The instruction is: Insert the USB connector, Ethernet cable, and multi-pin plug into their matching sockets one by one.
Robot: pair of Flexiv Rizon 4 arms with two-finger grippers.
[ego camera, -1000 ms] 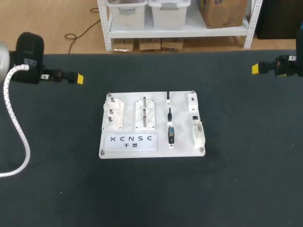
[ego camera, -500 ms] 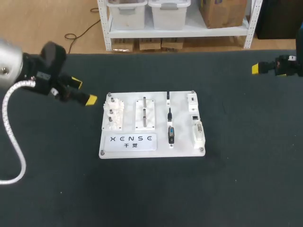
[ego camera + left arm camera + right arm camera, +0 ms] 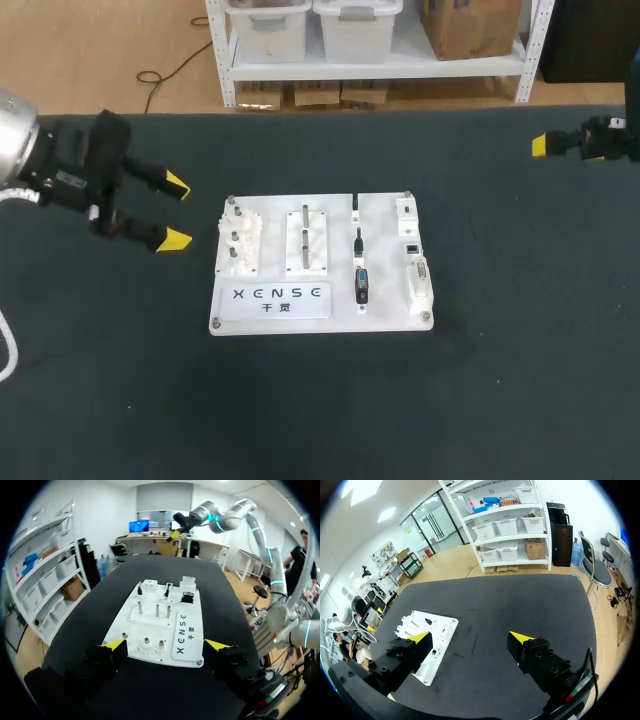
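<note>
Three plugs (image 3: 361,285), apparently loose, on white board (image 3: 385,300) beside sockets (image 3: 418,280).

The board (image 3: 320,262) lies in the middle of the table (image 3: 500,380). On its left part stands a peg block (image 3: 238,243), and just right of it a plate with three upright pegs. A label plate (image 3: 282,297) lies before both, along the edge on the robot's side. Right of the plate with three pegs three plugs lie in one line: far plug (image 3: 355,203), middle plug (image 3: 358,241), near plug (image 3: 361,285). Along the right edge three sockets stand in a similar line: far socket (image 3: 407,210), middle socket (image 3: 411,245), near socket (image 3: 420,280). The left gripper (image 3: 175,213) is left of the board, near its far left corner, not touching. The right gripper (image 3: 538,146) is well apart, over the far right part of the table.
</note>
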